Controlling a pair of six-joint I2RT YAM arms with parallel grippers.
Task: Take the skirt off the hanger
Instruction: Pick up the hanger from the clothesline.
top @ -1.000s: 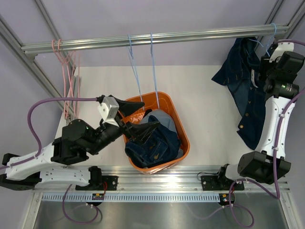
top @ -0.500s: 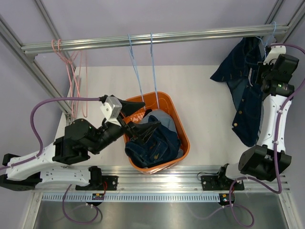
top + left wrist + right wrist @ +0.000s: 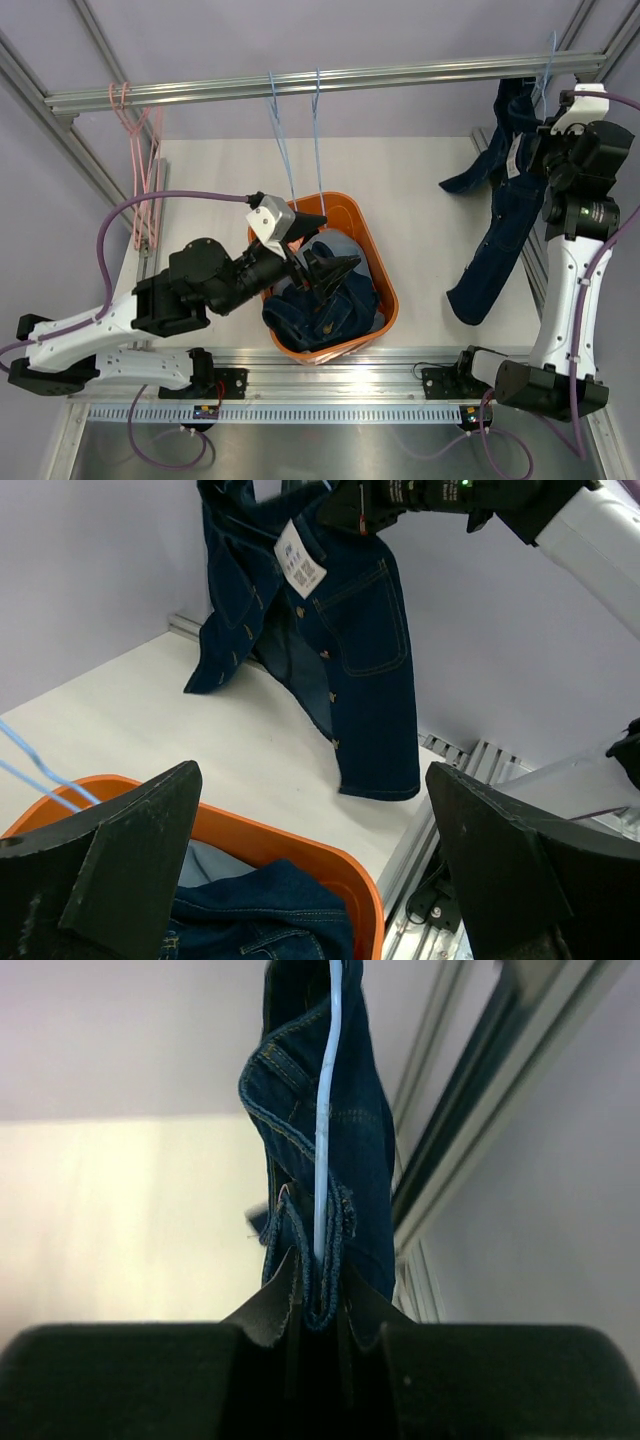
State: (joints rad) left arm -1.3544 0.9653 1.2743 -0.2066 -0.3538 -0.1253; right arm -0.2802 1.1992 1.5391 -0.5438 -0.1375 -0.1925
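The skirt shows only as a pale light-blue patch (image 3: 348, 250) in the orange basket (image 3: 386, 292), mostly covered by dark denim; the patch also shows in the left wrist view (image 3: 212, 866). Pink hangers (image 3: 138, 170) hang bare on the rail at far left. My right gripper (image 3: 545, 135) is shut on the folded edge of a dark navy buttoned denim garment (image 3: 500, 230) together with a light-blue hanger wire (image 3: 326, 1110), holding them up by the rail; the jaws (image 3: 318, 1300) pinch both. My left gripper (image 3: 322, 250) is open and empty over the basket.
Two bare light-blue hangers (image 3: 300, 140) hang from the metal rail (image 3: 400, 75) above the basket. Dark denim (image 3: 315, 310) fills the basket. The dark garment's hem (image 3: 380, 775) hangs above the white table near the right frame posts (image 3: 535, 270).
My right arm has risen and swung the dark garment toward the rail, so it now hangs long and narrow. My left arm has moved right over the basket. The pink hangers swayed.
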